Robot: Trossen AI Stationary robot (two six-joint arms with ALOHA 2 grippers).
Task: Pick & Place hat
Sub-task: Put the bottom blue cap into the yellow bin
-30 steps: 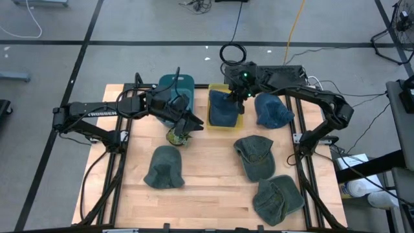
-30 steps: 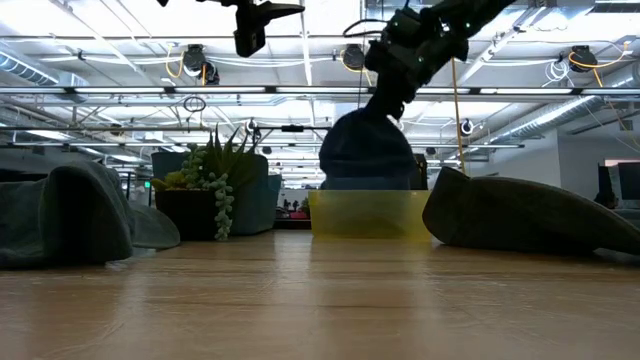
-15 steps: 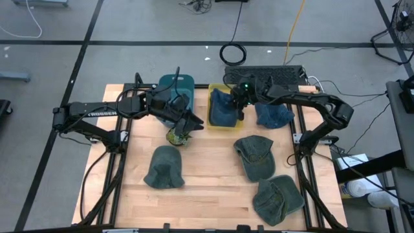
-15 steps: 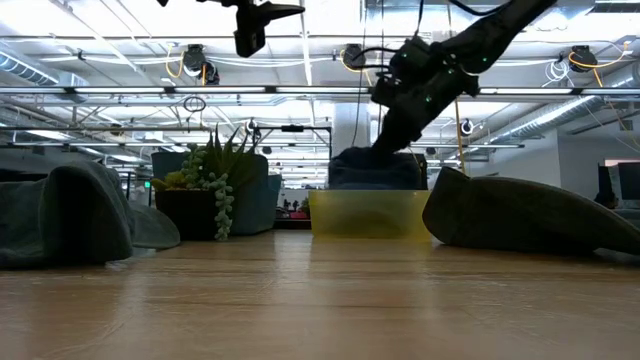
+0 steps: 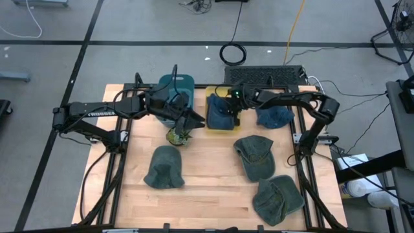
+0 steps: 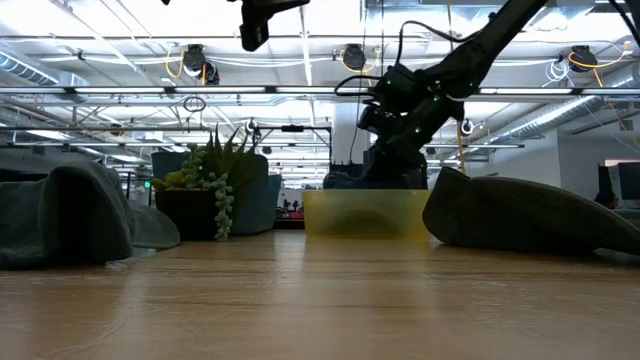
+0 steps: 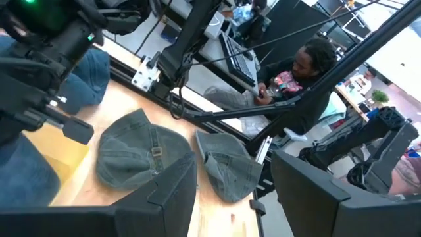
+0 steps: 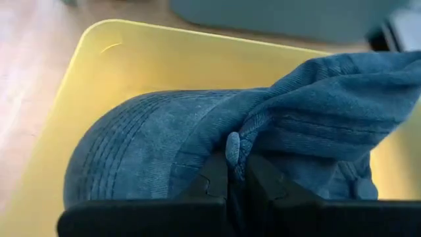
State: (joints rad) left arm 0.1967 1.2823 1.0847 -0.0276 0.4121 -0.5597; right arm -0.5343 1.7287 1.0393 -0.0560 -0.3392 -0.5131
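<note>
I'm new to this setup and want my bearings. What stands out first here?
The right tool, shut on a blue hat, holds it down in the yellow bin at the table's far edge. Green hats lie scattered across the wooden table, and the left tool hovers over a small potted plant.

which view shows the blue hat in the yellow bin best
The right wrist view: the blue hat fills the frame inside the yellow bin, with the right gripper shut on its fabric. The high view shows it small and partly under the arm, the low view hides most of it behind the bin wall, and the left wrist view catches only an edge.
</note>
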